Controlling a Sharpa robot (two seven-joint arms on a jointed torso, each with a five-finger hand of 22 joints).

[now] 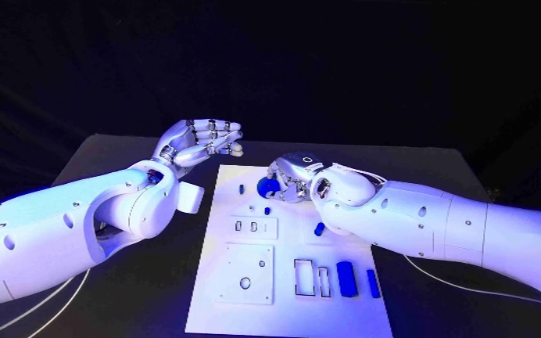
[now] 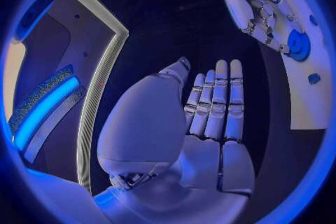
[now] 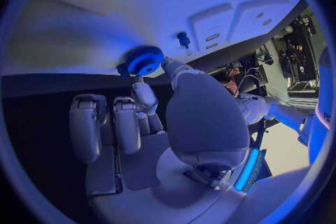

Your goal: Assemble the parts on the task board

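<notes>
the right hand [image 1: 295,180] pinches a small round blue toothed gear [image 3: 144,60] at the flat white task board [image 1: 242,295]'s 12 o'clock end. the left hand [image 1: 203,142], part open and holding nothing, hovers farther away at 10 o'clock.

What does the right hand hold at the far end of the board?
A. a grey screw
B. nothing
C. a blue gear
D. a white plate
C: in the right wrist view the right hand pinches a blue gear by its toothed rim, just over the board.
</notes>
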